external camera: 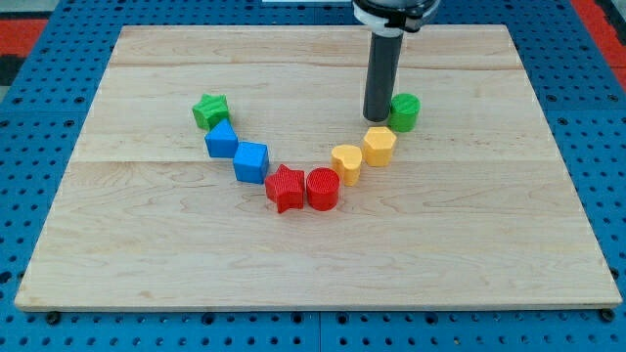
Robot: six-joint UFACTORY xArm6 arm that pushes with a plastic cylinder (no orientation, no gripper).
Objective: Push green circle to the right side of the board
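The green circle stands on the wooden board right of centre, at the right end of a curved row of blocks. My tip is down on the board just left of the green circle, touching or nearly touching its left side. The yellow hexagon lies just below the tip.
The curved row runs leftward from the yellow hexagon: yellow heart, red cylinder, red star, blue cube, blue block, green star. The board's right edge lies far right of the green circle.
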